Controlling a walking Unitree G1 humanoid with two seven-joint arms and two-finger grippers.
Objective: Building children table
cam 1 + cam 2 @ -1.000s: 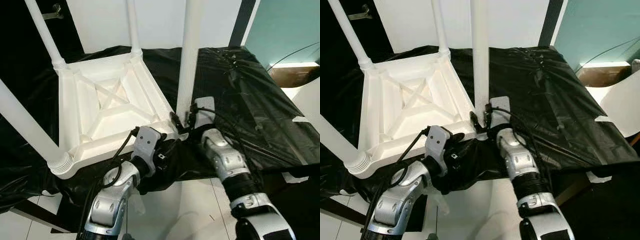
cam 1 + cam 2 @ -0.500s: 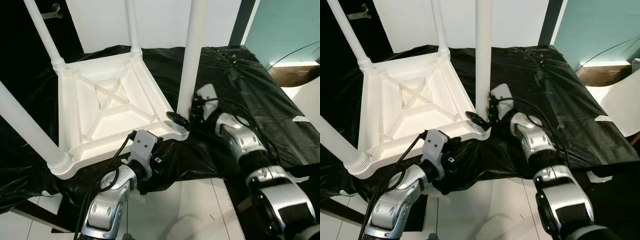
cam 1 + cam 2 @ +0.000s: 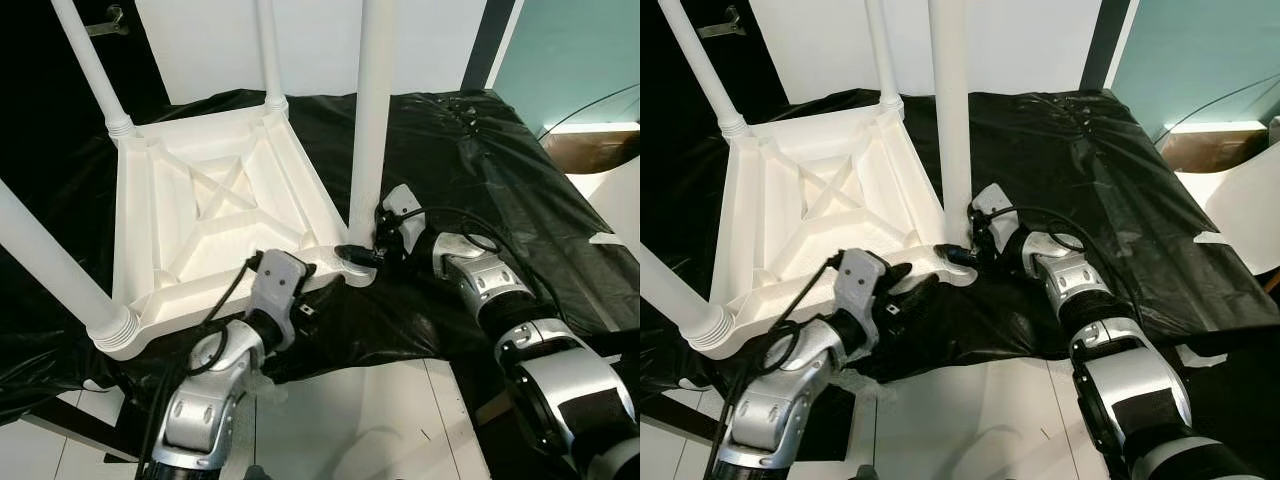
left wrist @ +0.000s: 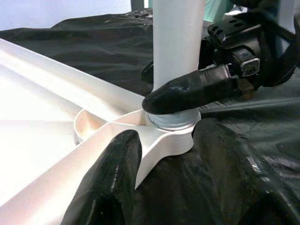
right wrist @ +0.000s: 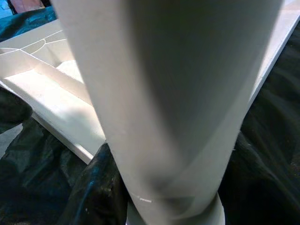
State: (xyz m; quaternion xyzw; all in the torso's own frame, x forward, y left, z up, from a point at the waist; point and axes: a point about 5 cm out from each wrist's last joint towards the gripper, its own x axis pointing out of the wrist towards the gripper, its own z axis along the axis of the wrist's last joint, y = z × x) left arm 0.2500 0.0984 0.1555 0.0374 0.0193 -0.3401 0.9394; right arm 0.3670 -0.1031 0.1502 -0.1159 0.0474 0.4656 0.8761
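So our little white table is lying upside down on the black sheet, underside ribs facing up, and as far as we can tell all four legs are standing in their corner sockets. The far two look seated, and so does the near-left one with its ribbed collar.

The near-right leg is the one we're on. It's upright in its socket, and the left wrist view shows a grey threaded band at the base, so we'd guess it's not screwed all the way home yet.

Our right gripper has its fingers closed around the very bottom of that leg, right at the socket; the right wrist view is basically just the leg up close.

Our left gripper sits at the near edge of the table, just left of that corner. Fingers spread, straddling the corner rim rather than clamping anything.

So mostly done, we reckon. What's left is tightening this last leg and then flipping the whole thing onto its feet.
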